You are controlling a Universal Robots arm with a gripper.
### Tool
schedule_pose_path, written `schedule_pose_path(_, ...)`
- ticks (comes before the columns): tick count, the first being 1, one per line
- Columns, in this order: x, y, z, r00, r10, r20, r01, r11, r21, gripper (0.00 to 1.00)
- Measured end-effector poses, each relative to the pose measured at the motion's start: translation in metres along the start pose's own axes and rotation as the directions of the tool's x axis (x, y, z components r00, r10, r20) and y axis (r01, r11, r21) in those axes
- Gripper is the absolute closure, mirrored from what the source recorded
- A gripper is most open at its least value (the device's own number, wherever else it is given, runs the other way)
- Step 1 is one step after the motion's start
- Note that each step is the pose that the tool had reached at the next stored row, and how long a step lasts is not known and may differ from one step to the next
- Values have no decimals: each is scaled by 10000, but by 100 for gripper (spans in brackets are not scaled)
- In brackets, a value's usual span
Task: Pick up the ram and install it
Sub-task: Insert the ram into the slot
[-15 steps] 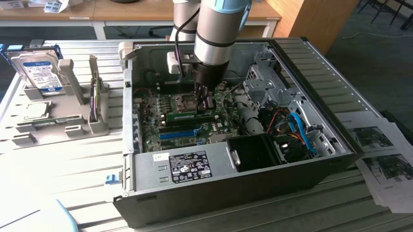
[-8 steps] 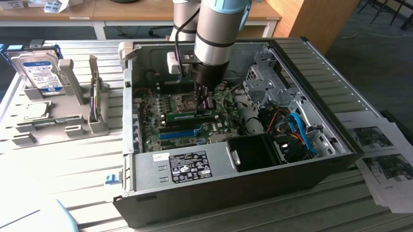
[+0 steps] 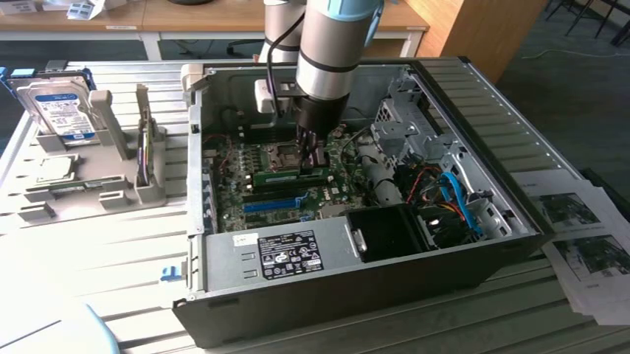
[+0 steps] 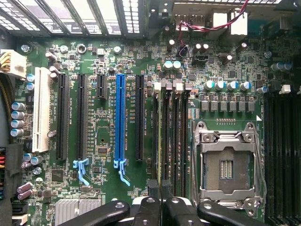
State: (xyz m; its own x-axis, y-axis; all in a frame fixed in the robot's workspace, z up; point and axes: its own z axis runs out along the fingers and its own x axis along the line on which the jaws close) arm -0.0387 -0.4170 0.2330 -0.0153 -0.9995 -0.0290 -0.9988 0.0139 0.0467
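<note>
The ram (image 3: pixel 291 177) is a thin green stick lying level just over the motherboard inside the open computer case (image 3: pixel 512 169). My gripper (image 3: pixel 315 164) reaches straight down into the case and is shut on the stick's upper edge, towards its end on the exterior view's right. In the wrist view my gripper (image 4: pixel 160 200) shows its two black fingertips (image 4: pixel 151 195) pressed close together, directly above the row of dark memory slots (image 4: pixel 171 136) beside the CPU socket (image 4: pixel 225 165). How deep the stick sits in a slot I cannot tell.
A long blue slot (image 4: pixel 120 122) and black expansion slots lie beside the memory slots. A black fan block (image 3: pixel 394 232) and drive cages crowd the case on the exterior view's right. A hard drive (image 3: pixel 61 110) stands in a grey rack outside on the left, and papers (image 3: pixel 580 228) lie on the right.
</note>
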Motion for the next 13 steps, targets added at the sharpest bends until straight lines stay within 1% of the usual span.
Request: schedule_pose_path(13,0,-1,19,10000,73,2,-73,10000,2,89)
